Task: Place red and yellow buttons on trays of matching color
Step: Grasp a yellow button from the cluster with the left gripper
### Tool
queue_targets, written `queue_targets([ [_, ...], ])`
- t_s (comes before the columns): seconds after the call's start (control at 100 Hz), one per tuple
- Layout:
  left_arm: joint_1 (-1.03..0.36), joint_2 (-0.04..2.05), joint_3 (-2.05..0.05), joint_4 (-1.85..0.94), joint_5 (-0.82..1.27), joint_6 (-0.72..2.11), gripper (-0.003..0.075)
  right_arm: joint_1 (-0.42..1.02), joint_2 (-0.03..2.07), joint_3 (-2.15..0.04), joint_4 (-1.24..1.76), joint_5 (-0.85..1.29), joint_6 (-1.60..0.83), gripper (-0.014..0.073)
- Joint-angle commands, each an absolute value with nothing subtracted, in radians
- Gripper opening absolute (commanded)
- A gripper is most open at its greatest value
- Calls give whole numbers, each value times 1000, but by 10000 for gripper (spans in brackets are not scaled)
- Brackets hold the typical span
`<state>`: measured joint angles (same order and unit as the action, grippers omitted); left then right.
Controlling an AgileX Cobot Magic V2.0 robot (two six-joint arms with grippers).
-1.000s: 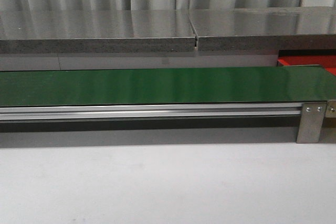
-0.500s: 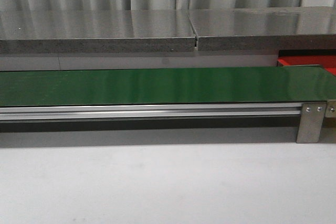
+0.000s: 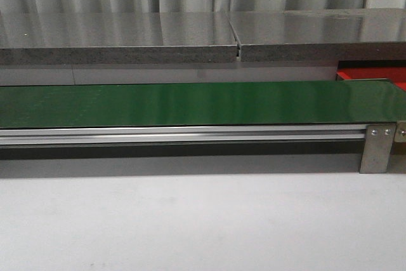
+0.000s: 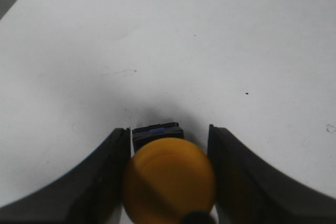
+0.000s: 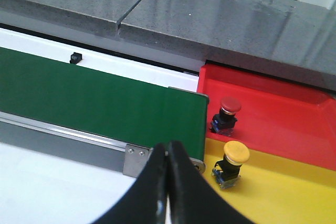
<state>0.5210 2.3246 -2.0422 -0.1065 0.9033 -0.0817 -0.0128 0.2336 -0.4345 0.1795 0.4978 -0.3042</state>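
Your left gripper (image 4: 169, 182) pinches a yellow domed push-button with a dark grey body (image 4: 169, 181) between its black fingers (image 4: 102, 182), above the white tabletop (image 4: 210, 40). Its cap faces the wrist camera, its long axis running from cap down to body, toward the table. Lift it and set it body-down on the left part of the green conveyor belt. Your right gripper (image 5: 168, 182) has its fingers pressed together, empty.
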Motion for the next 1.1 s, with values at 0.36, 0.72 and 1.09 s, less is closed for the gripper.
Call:
queue_targets([
  [0.36, 481, 2003, -2025, -118, 975, -45, 230, -13, 241, -459, 186, 412, -314, -68],
  [0.72, 457, 1736, -1767, -124, 941, 0, 230, -13, 241, -459, 186, 412, -314, -68],
  [1.09, 438, 1608, -1512, -259, 859, 80, 230, -13, 241, -459, 186, 412, -314, -68],
])
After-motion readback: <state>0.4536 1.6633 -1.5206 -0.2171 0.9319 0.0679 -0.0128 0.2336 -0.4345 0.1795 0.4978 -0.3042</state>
